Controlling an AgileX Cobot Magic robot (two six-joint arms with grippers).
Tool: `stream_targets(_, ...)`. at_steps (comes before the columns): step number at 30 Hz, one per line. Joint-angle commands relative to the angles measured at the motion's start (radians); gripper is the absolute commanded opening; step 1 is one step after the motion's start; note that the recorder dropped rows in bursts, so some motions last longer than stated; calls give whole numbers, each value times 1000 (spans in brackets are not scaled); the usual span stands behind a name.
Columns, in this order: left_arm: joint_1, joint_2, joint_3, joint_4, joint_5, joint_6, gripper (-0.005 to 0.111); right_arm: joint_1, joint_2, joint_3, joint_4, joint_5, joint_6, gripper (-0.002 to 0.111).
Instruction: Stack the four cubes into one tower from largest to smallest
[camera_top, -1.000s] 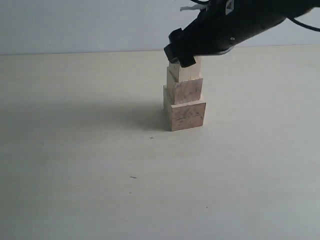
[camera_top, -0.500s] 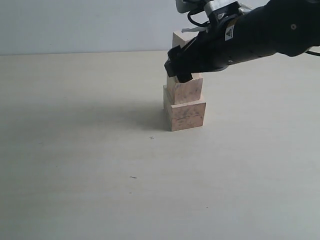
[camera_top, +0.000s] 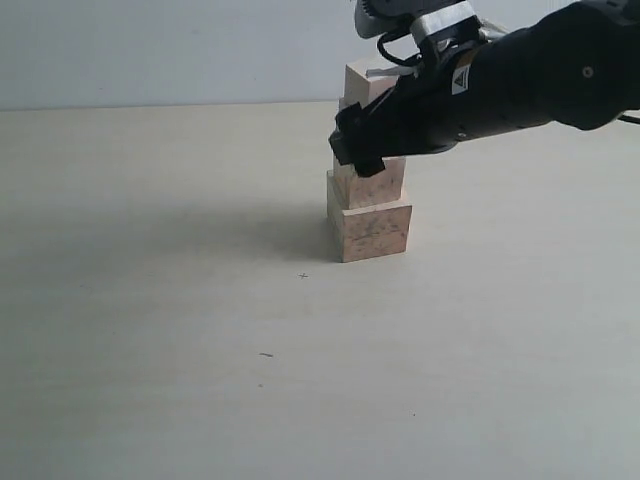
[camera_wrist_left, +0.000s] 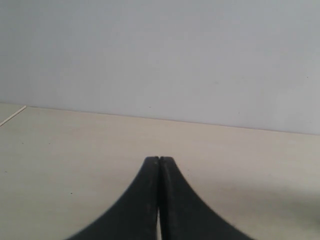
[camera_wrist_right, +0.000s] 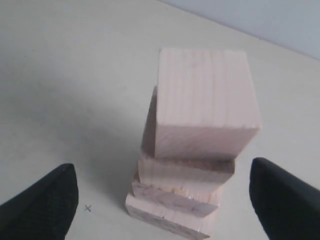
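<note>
On table, far of centre: tower, four-high. Right gripper released, jaws wide; withdraw straight, without brushing top cube.

Pale beige table, matte, filling the frame below its far edge. Right of centre, the largest cube sits flat on it as the base of the tower. A small cross mark lies at the cube's lower left, and a dark fleck lower still.
</note>
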Motion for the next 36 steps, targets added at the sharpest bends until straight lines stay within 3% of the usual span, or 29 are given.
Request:
stream_targets(1, -7, -7, 4, -6, -1, -2, 0, 1, -19, 58, 9, -3, 1, 87)
stream_targets(17, -7, -7, 4, -6, -1, 0, 0, 1, -360, 343, 47, -76, 33, 83)
stream_targets(20, -7, -7, 4, -6, -1, -2, 0, 1, -456, 393, 47, -100, 44, 67)
stream_targets(29, -7, -7, 4, -6, -1, -2, 0, 1, -702, 421, 109, 105, 88, 0)
stream_targets(36, -7, -7, 4, -6, -1, 0, 0, 1, -792, 421, 169, 279, 88, 0)
